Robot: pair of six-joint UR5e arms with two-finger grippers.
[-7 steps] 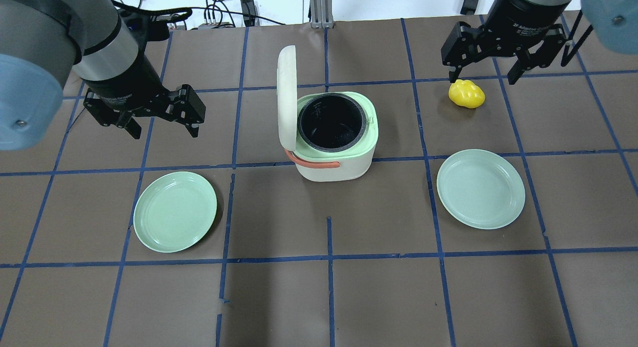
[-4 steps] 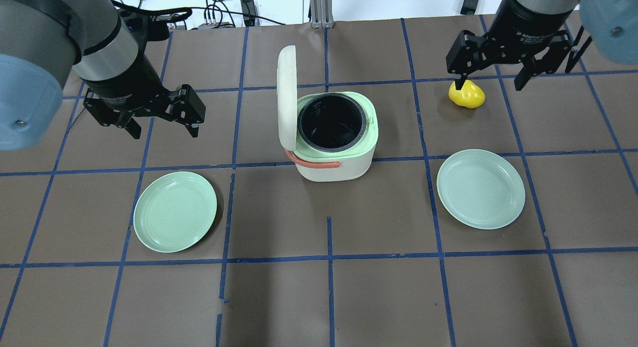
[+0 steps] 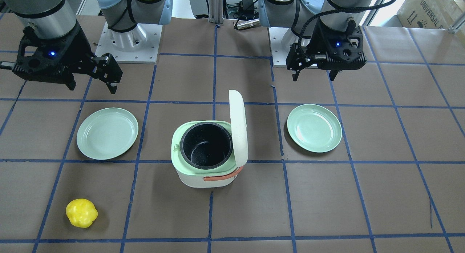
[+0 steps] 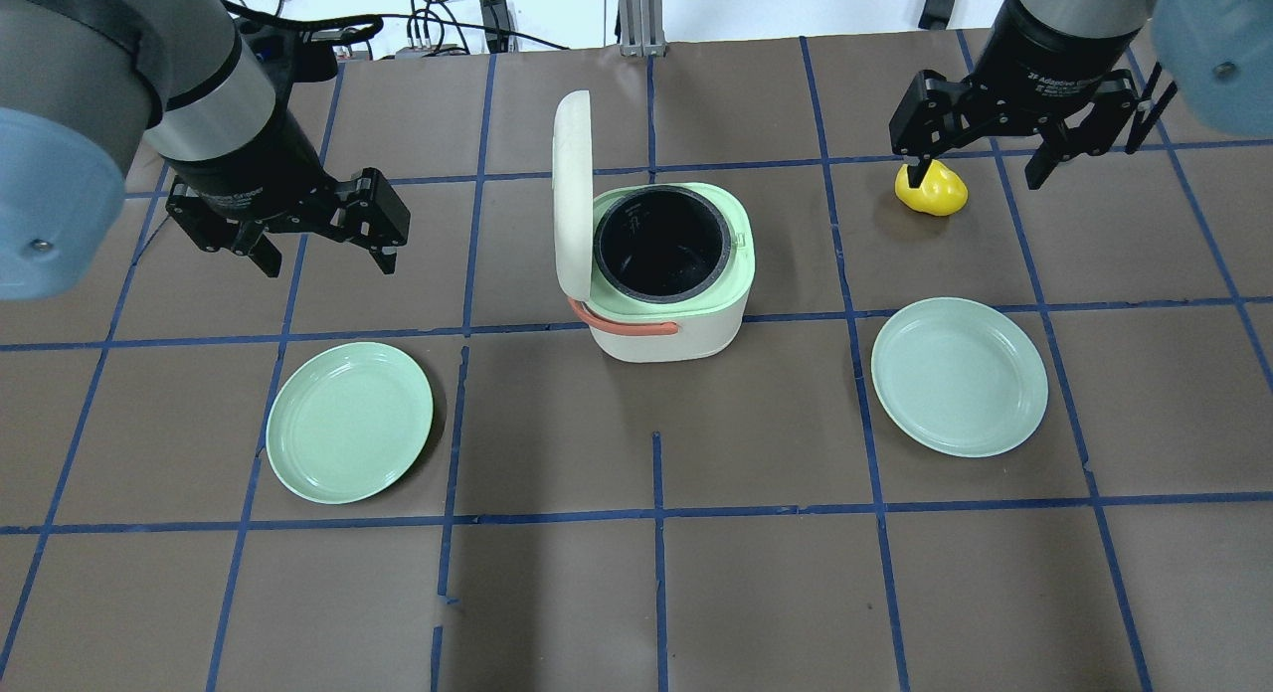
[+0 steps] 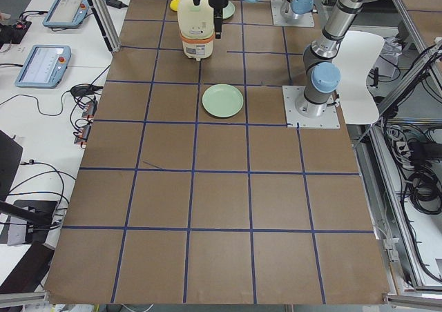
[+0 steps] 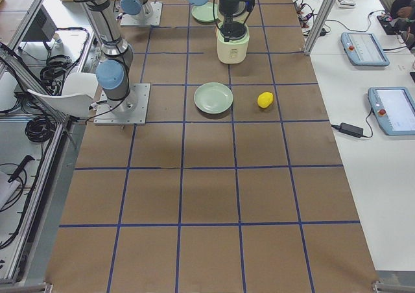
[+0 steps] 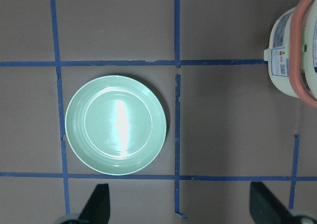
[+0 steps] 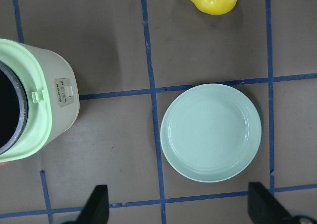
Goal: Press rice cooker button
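The rice cooker (image 4: 664,342) sits mid-table between two green plates (image 4: 350,422), its lid (image 4: 572,190) standing upright and the black pot bare. The left gripper (image 4: 330,264) and right gripper (image 4: 973,170) hover well off to either side, fingers spread wide, holding nothing.

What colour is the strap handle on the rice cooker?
Orange. The strap handle on the rice cooker shows best in the left wrist view.
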